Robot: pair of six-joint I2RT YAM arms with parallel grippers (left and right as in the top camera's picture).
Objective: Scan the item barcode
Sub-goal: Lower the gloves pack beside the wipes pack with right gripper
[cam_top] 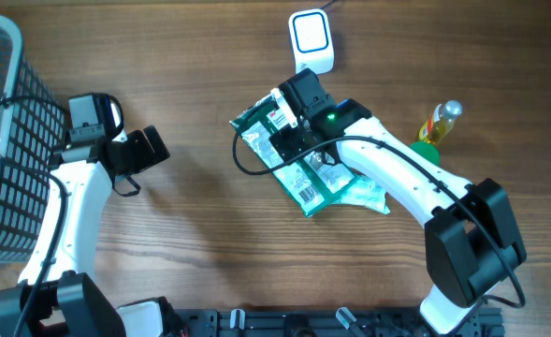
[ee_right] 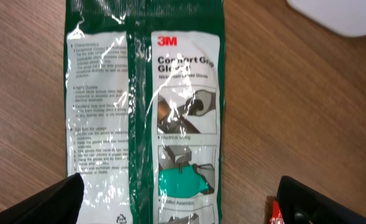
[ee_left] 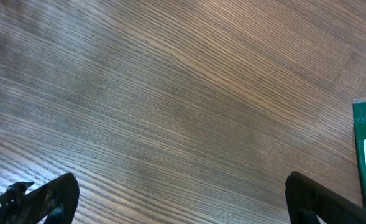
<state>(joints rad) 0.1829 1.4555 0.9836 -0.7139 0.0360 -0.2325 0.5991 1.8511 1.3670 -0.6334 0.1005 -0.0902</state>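
A: Item location?
B: The glove packet (ee_right: 170,112) is laid flat on the table (ee_right: 21,74), printed face up. It is directly under the right gripper (ee_right: 183,202) and near the white scanner (cam_top: 311,37). More green packets (cam_top: 317,192) are seen close by, partly hidden under the arm.
A: Pincers?
B: The right one is spread wide above the packet, nothing pinched. The left gripper (cam_top: 142,150) is spread too, over bare wood, well apart from the item.
A: Handling?
B: Judged light, soft and floppy. Glossy film, so slip is expected, and sag if it is held by one corner. A pinch across a long edge or the end seam is advised, clear of the print.
A: Orientation?
B: In the right wrist view the long axis is run straight away from the camera, between the fingers, with the logo end pointed away from them. From overhead it is set diagonally. A barcode can be made out on the visible part.
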